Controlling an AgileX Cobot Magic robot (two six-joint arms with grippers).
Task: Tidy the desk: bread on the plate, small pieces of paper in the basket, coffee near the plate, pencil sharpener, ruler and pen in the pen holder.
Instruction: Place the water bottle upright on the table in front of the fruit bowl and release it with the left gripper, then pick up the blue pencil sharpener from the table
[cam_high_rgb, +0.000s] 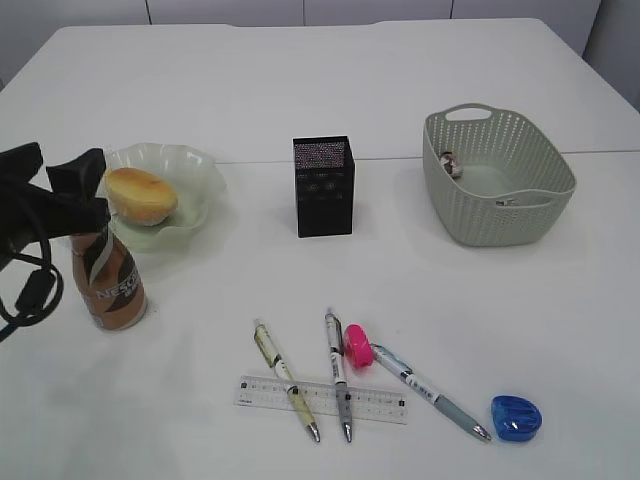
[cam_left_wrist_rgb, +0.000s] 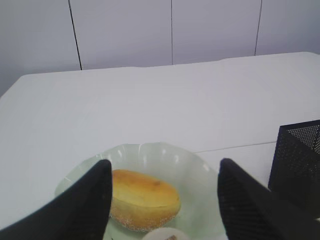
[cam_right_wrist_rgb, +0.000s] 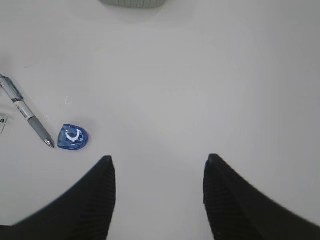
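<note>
Nearest the exterior camera, a clear ruler (cam_high_rgb: 322, 399) lay flat on the white table (cam_high_rgb: 400, 90) with two pens (cam_high_rgb: 287, 381) (cam_high_rgb: 338, 375) crossing it. A third pen (cam_high_rgb: 430, 392) lay to their right, a pink sharpener (cam_high_rgb: 358, 345) at its upper end and a blue sharpener (cam_high_rgb: 516, 417) by its tip. The black mesh pen holder (cam_high_rgb: 323, 186) stood mid-table. The basket (cam_high_rgb: 497, 177) held one crumpled paper (cam_high_rgb: 450, 162). The bread (cam_high_rgb: 140, 195) sat on the green plate (cam_high_rgb: 195, 175), and the coffee bottle (cam_high_rgb: 108, 277) stood just beside it. The left gripper (cam_left_wrist_rgb: 162, 200) hung over the bottle's cap, jaws spread wide, gripping nothing. The right gripper (cam_right_wrist_rgb: 157, 197) was likewise open and empty above bare table.
</note>
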